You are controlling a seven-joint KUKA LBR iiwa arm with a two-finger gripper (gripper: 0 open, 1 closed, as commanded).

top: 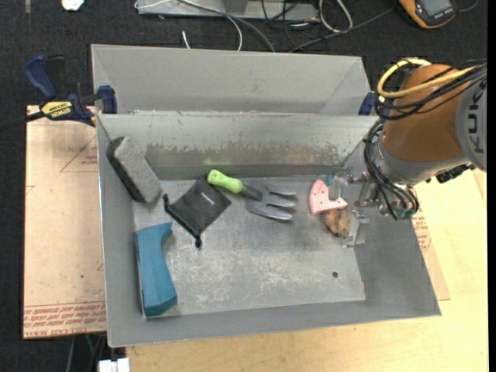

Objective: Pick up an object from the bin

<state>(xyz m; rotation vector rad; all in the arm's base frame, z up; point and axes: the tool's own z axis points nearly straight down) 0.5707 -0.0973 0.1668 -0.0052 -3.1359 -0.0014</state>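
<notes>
Orange-covered wrist [422,130] stands highest, its gripper [355,222] low by the bin's [271,281] right wall, just beside a small brown lump [335,222] that touches a pink plastic piece [325,198]; pincer opening: cannot tell. Lump judged the likely pick, by nearness. Outward, lying flat: green-handled garden fork [260,196], black pouch [200,208], blue block [155,273].

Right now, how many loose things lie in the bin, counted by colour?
Grey block: 1
Black flat piece: 1
Green-handled fork: 1
Blue piece: 1
Pink piece: 1
Brown piece: 1
Total: 6
</notes>
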